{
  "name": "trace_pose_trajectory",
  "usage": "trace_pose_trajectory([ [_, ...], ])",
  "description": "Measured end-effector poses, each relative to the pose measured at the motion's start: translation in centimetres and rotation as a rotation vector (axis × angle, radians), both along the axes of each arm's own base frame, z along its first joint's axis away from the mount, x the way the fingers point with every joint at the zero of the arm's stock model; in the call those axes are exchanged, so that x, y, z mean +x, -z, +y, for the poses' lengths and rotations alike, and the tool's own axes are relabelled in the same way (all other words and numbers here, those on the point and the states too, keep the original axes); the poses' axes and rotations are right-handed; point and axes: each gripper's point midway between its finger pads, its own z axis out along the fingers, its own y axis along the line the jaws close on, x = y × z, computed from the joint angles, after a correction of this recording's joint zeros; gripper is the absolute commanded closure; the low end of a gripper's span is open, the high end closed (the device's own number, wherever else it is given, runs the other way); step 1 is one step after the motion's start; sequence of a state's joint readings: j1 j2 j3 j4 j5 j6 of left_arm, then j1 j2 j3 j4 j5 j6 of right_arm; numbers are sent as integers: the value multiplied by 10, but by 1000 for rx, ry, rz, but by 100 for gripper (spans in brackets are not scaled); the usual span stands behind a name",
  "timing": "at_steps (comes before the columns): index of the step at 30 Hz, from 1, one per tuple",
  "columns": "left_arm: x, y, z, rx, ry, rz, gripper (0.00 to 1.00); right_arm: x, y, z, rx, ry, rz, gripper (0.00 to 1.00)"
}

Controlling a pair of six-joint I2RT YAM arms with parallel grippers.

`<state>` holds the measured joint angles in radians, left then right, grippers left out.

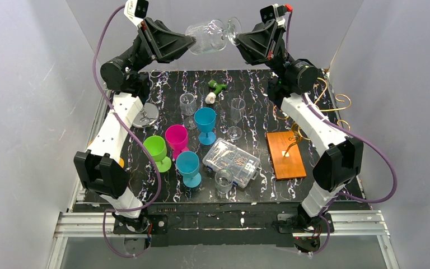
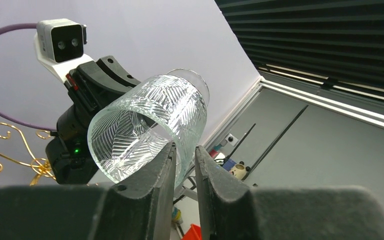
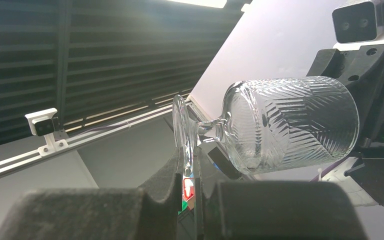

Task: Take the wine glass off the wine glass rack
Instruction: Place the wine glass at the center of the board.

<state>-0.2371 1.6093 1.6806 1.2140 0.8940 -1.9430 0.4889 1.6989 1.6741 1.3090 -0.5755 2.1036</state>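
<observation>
The wine glass [image 1: 207,36] lies sideways in the air between both grippers. The right gripper [image 3: 192,167] clamps its foot; the left gripper [image 2: 185,157], narrow, straddles the bowl rim, perhaps pressing it.

I am wearing white plastic forearm shells [image 1: 117,120] dotted with small dark screw holes, with blocky black joint housings [image 1: 102,171] between them. Purple cables [image 2: 7,30] are looping along both arms. My left pincer [image 1: 193,40] and right pincer [image 1: 236,38] are showing matte black fingers [image 2: 155,185], each wrist carrying a small white camera box [image 1: 135,8].
</observation>
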Motion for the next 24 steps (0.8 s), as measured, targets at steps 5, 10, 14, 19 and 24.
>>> trace_pose_trajectory([
  [5, 1, -2, -1, -1, -18, -55, 86, 1, -1, -1, 7, 2, 2, 99],
  [10, -1, -5, -1, -8, -22, -95, 100, 1, -2, -2, 16, 6, 4, 99],
  [14, -3, -6, -1, -11, -22, -107, 100, 1, -3, -2, 19, 7, 6, 99],
  [19, -1, -6, -1, -25, -32, -108, 100, 3, -2, -1, 15, 7, 12, 88],
  [24, 11, 3, 1, -65, -62, -48, 100, 16, 6, 2, -16, 20, 86, 68],
])
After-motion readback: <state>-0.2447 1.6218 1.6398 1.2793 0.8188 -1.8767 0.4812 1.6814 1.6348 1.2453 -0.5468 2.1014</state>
